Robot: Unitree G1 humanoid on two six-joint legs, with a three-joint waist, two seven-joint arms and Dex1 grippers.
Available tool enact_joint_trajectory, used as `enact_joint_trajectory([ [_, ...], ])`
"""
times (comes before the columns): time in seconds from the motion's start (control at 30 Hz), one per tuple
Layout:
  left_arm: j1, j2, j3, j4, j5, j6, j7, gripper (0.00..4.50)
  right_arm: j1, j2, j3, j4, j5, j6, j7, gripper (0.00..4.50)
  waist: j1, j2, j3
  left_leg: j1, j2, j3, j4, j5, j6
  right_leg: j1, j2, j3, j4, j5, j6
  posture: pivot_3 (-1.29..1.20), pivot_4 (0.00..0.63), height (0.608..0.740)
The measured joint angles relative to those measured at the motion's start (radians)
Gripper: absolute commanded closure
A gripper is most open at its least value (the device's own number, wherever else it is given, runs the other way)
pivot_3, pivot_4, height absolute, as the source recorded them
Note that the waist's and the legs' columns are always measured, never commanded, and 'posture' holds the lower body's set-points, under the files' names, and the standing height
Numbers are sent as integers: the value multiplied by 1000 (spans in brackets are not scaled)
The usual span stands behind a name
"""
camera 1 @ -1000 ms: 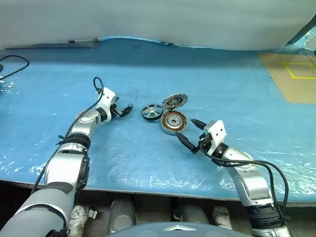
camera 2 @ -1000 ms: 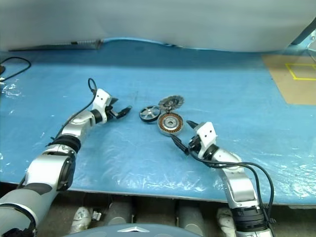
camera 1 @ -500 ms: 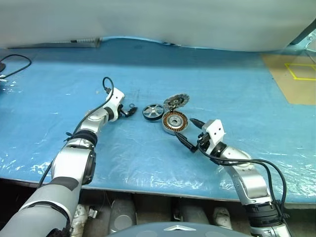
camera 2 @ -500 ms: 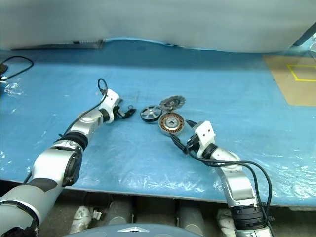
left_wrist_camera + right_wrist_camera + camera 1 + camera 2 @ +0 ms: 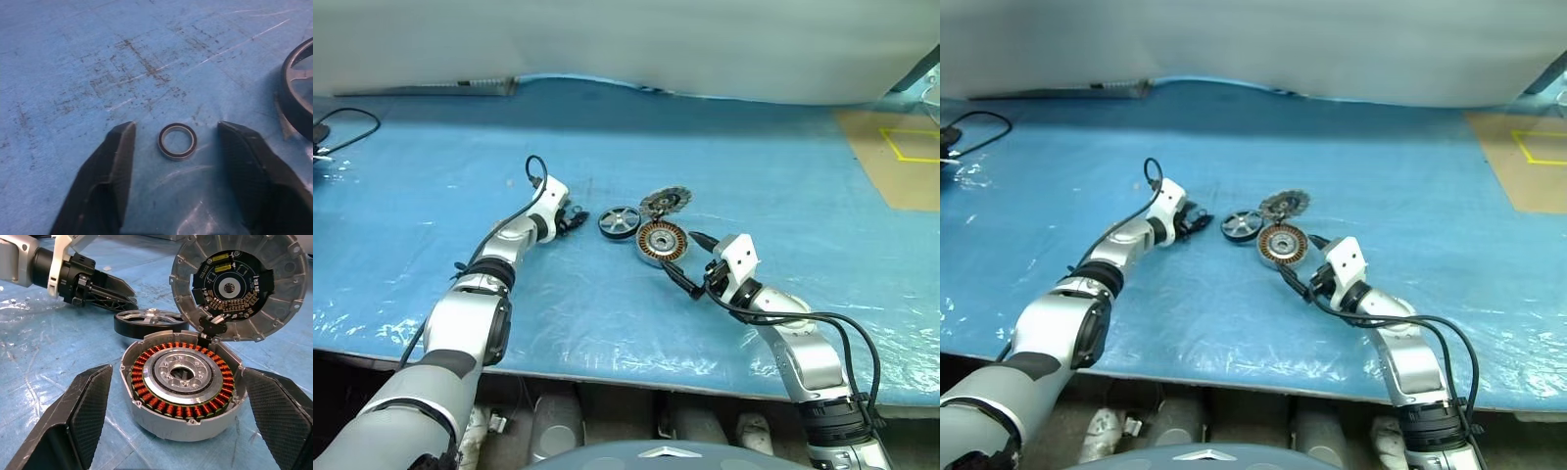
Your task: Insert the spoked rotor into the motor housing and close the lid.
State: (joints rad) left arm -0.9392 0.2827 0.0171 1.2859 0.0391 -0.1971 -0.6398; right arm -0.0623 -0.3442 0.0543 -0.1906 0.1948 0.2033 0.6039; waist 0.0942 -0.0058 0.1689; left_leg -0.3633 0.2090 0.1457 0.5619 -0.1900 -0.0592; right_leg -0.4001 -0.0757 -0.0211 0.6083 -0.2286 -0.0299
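Rotor (image 5: pixel 619 220) lies flat on the blue sheet, just left of the housing (image 5: pixel 660 241) and apart from it, so insertion has not begun. The housing sits with its copper windings bare and its centre empty. The lid (image 5: pixel 238 286) stands tilted up behind it, apparently joined at the back rim, circuit side showing; closing is also left to do. By my reading, nothing of the task is finished yet.

A small dark ring (image 5: pixel 177 141) lies on the sheet just left of the rotor. The left gripper (image 5: pixel 176 147) has its jaws apart on either side of that ring, touching neither it nor the rotor. The right gripper (image 5: pixel 183 418) stands wide open, a finger to each side of the housing, not gripping it.

The sheet (image 5: pixel 754 176) is a thin blue plastic cover, scuffed and wrinkled, over a table. A brown board with yellow tape (image 5: pixel 901 147) lies at the far right, a black cable (image 5: pixel 342 127) at the far left, and a pale wall runs behind.
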Motion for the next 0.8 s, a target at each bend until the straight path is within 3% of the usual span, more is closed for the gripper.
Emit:
enact_joint_trajectory([
  [0.1,9,2,1,-5,0,0,0,3726,0,0,0,0,-1,0,0,0,0,0,0,1,0,0,0,0,0,1,0,0,0,0,0,0,150,740],
  [0.13,12,3,1,-8,0,0,-2,3838,0,0,1,0,-1,0,0,0,0,0,0,1,0,0,0,0,0,1,0,0,0,0,0,0,150,740],
  [0.4,50,27,13,-49,-4,-14,-68,3837,-5,0,8,17,-5,1,-1,0,-3,1,0,1,0,1,-3,0,0,0,0,1,-2,0,0,0,150,740],
  [0.57,139,84,-6,-153,-9,-80,-247,3837,10,0,8,16,-3,1,-9,0,-1,1,-1,4,0,1,-6,0,0,-1,0,1,-4,0,0,0,150,740],
  [0.8,365,141,-57,-574,-124,47,-572,3837,46,2,6,8,8,-14,3,0,0,1,-1,-1,0,3,-10,0,0,-7,-1,1,-4,-1,-1,0,150,740],
])
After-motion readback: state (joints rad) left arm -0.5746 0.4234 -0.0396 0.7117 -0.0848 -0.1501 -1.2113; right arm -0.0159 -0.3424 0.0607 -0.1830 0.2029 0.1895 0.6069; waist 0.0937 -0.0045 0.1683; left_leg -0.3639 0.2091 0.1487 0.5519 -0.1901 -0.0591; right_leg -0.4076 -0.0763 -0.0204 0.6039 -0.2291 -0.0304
